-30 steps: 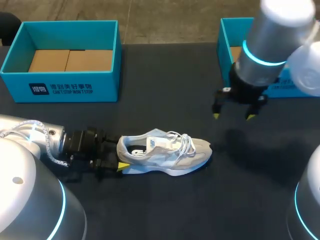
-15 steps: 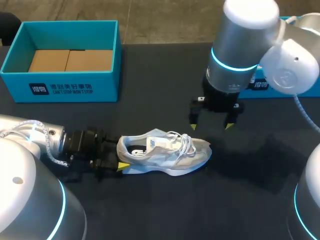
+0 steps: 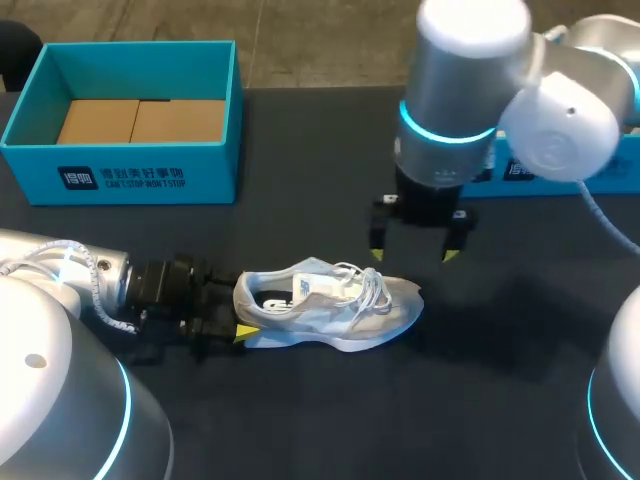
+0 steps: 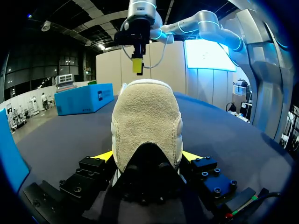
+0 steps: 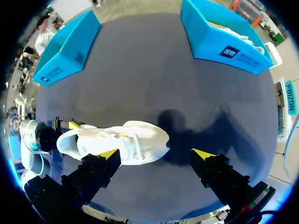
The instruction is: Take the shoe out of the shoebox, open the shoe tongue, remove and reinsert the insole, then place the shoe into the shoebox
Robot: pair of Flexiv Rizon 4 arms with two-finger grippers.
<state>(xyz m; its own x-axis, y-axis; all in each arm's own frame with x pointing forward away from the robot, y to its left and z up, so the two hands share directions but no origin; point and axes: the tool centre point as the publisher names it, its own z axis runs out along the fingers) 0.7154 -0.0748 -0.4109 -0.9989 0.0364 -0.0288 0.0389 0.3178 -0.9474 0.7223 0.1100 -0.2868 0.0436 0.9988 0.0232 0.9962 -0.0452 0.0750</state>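
Shoe [image 3: 330, 305]: pale laced sneaker; the left wrist view shows its fuzzy, rounded heel.
Left gripper [image 4: 147, 157]: clamped on that heel.
Right gripper [image 3: 413, 255]: fingers spread, above the toe.

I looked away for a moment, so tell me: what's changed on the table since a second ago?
The right arm swung left from near the right box to above the shoe's front, jaws open, taking hold of nothing. The left arm keeps its jaws shut on the heel; the shoe and left box stayed put.
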